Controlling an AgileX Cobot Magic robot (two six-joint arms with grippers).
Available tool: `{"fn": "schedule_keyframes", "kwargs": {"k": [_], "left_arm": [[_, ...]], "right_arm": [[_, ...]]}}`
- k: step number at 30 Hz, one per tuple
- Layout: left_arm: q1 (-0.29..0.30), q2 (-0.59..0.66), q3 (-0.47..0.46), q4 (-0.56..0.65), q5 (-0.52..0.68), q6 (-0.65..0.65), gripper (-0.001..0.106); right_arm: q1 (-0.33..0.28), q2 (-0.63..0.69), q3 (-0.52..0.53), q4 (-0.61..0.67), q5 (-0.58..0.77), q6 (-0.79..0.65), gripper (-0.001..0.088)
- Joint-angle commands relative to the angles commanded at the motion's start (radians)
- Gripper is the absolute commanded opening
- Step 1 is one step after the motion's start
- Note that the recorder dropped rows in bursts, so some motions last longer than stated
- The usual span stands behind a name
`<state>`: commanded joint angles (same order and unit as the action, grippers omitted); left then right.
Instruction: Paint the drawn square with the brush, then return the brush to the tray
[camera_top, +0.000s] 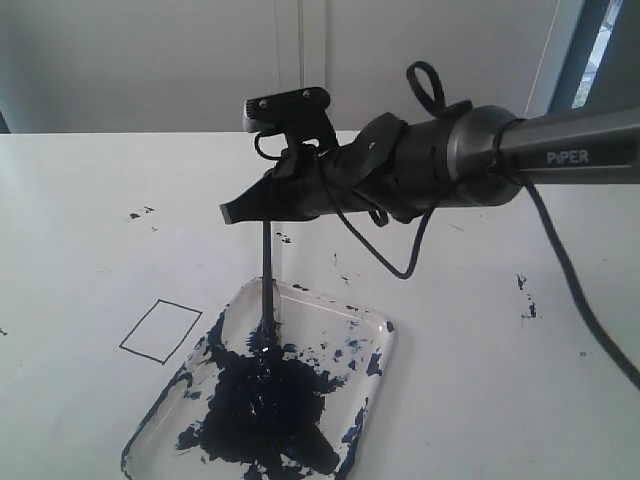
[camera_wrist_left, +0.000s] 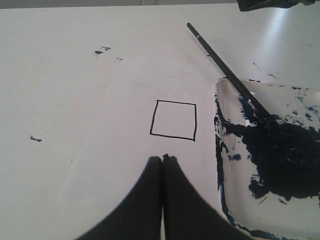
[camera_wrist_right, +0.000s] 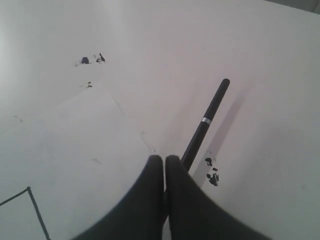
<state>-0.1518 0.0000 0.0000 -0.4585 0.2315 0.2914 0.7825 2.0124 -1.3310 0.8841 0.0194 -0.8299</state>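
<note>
Two matte black tools show, each with a pair of smooth, tapering fingers (camera_wrist_left: 145, 200) pressed flat together along a thin seam. The left tool (camera_wrist_left: 162, 159) is clenched on nothing and is held well off to the side, raised and pointing nearly level. The right tool (camera_wrist_right: 164, 159) is likewise clenched; it reaches in from the right on a grey arm (camera_top: 580, 140) lettered PiPER and hovers over the handle of the brush (camera_wrist_right: 207, 117). The handle runs out from under the fingertips rather than from the seam, so nothing is seen gripped; whether the fingers touch it cannot be told.

The brush is a long, very thin, round black stick with a narrow silver band (camera_wrist_right: 206, 120) a little way from its blunt end. Its tip is sunk in the paint inside the tray (camera_top: 386, 340) and its shaft slants out over the rim, above the bench (camera_top: 80, 200). The tray, near the square but apart from it, is clear, glossy plastic, rectangular with rounded corners, and carries a thick, ragged blotch of blue-black paint (camera_top: 265, 400) with splatters towards its walls.

The square is a thin black outline, slightly skewed, its inside blank white. Small dark specks (camera_top: 140, 213) dot the matte white bench.
</note>
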Motion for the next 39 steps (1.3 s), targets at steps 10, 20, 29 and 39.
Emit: {"fn": "schedule_keyframes", "kwargs": {"k": [10,20,29,39], "left_arm": [[0.0,0.0,0.0,0.0,0.0,0.0,0.0],[0.0,0.0,0.0,0.0,0.0,0.0,0.0],[0.0,0.0,0.0,0.0,0.0,0.0,0.0],[0.0,0.0,0.0,0.0,0.0,0.0,0.0]], "right_arm": [[0.009,0.084,-0.06,0.007,0.0,0.051,0.0714],[0.009,0.179,-0.104,0.007,-0.029,0.098,0.0672],[0.009,0.223,-0.106,0.009,-0.074,0.128,0.0594],[0.009,0.245,-0.116,0.023,-0.075,0.131,0.0241]]}}
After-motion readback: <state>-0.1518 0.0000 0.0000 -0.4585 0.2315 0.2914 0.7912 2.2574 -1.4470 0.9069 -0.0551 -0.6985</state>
